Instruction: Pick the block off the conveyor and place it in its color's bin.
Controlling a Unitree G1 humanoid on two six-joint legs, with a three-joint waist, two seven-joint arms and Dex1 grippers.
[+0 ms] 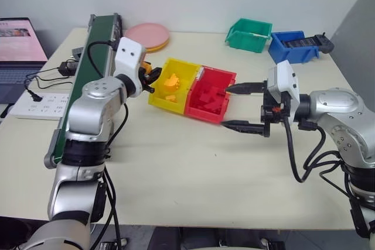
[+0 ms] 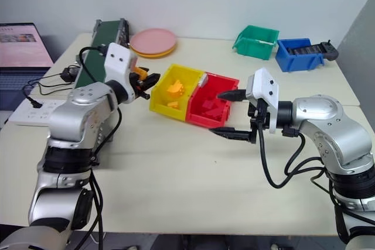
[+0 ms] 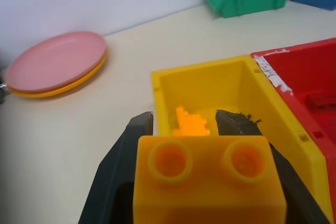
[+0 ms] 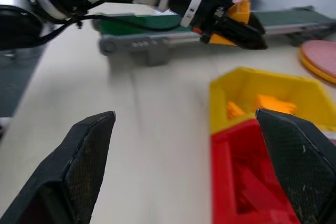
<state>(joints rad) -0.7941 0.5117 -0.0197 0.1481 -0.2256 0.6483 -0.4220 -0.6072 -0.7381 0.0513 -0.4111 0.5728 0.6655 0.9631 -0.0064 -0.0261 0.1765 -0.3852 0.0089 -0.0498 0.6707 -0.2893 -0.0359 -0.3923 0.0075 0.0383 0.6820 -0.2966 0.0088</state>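
Looking down from the head cameras, the left gripper is clenched on the block, holding it in the air just beside the outer wall of the yellow bin, not yet over its opening. That bin sits on the pale table touching the red bin on its other side, and loose yellow pieces lie inside it, with red bricks in its neighbour. Behind the left arm runs the conveyor, its dark green belt between silver rails along the table's left edge; a pink plate lies near its far end, and a green bin and a blue bin stand close together at the far right. The right gripper hangs beside the red bin with its two fingers spread wide and nothing between them. From the left wrist, the block fills the space between the black fingers, two round studs facing up, with the yellow bin just ahead and the red bin touching it. From the right wrist, its own fingers stand far apart over the table, and the left gripper shows with the block in its grasp, in front of the conveyor.
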